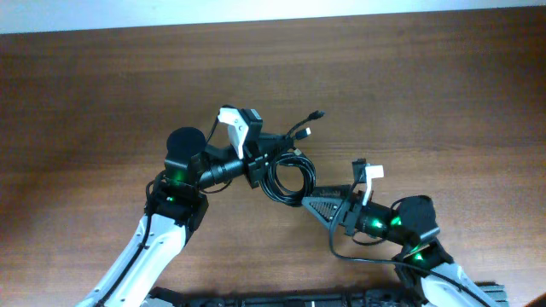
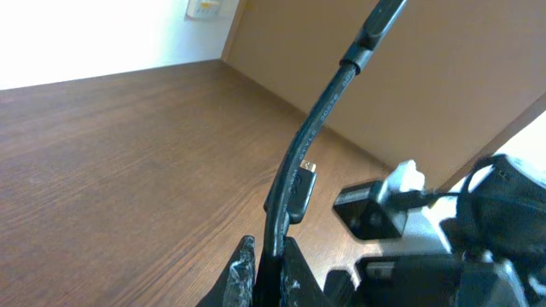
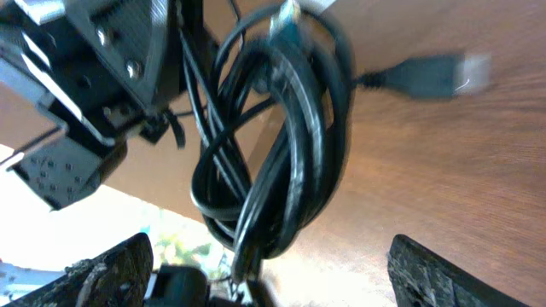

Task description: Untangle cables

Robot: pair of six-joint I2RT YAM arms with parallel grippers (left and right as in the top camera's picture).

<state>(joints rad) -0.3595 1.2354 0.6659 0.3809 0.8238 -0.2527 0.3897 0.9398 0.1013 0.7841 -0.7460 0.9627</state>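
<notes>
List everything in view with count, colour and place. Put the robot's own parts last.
table: one, brown wood, under everything.
cables: one tangled coil, number of cords cannot be told, black, mid-table between the two grippers.
plug ends: three showing, black, sticking out of the coil toward the far edge.
left arm: one, white and black, coming in from the near left.
right arm: one, white and black, coming in from the near right.
left gripper: one, black, shut on a cord of the coil.
right gripper: one, black, open, the coil between its fingers.
</notes>
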